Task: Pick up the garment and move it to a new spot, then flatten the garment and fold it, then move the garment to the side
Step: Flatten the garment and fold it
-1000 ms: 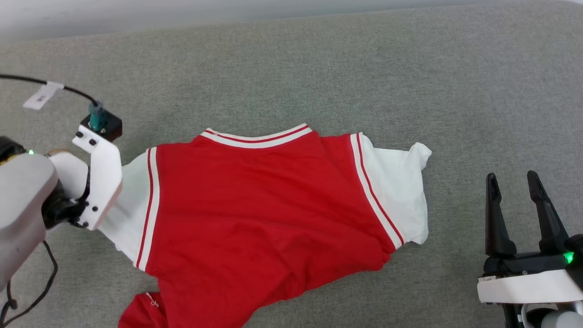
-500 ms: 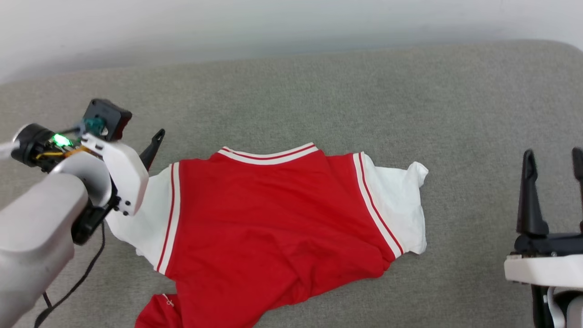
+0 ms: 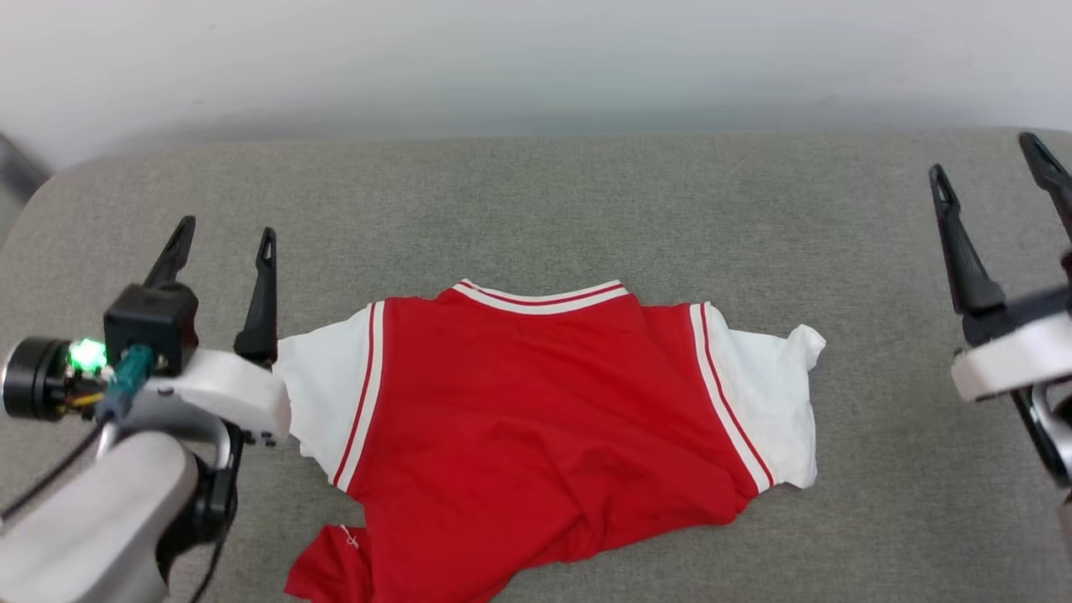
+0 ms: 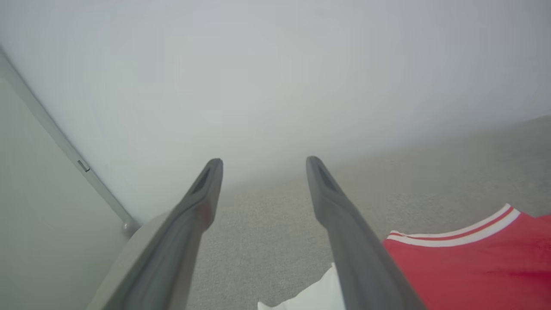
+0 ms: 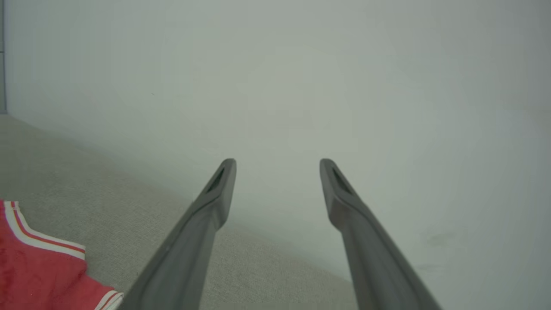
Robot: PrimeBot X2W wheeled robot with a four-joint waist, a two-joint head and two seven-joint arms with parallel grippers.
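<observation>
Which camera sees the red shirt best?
The head view: the garment lies spread on the grey surface, collar and both white sleeves showing. The left wrist view catches its collar and a sleeve corner; the right wrist view, a striped red edge.

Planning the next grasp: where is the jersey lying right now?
In the head view the jersey lies spread on the grey cushion, centre and low, between the grippers: the left gripper next to its white sleeve, the right gripper well apart.

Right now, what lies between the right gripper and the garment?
A bare stretch of grey upholstery lies between the right gripper and the garment, seen in the head view.
</observation>
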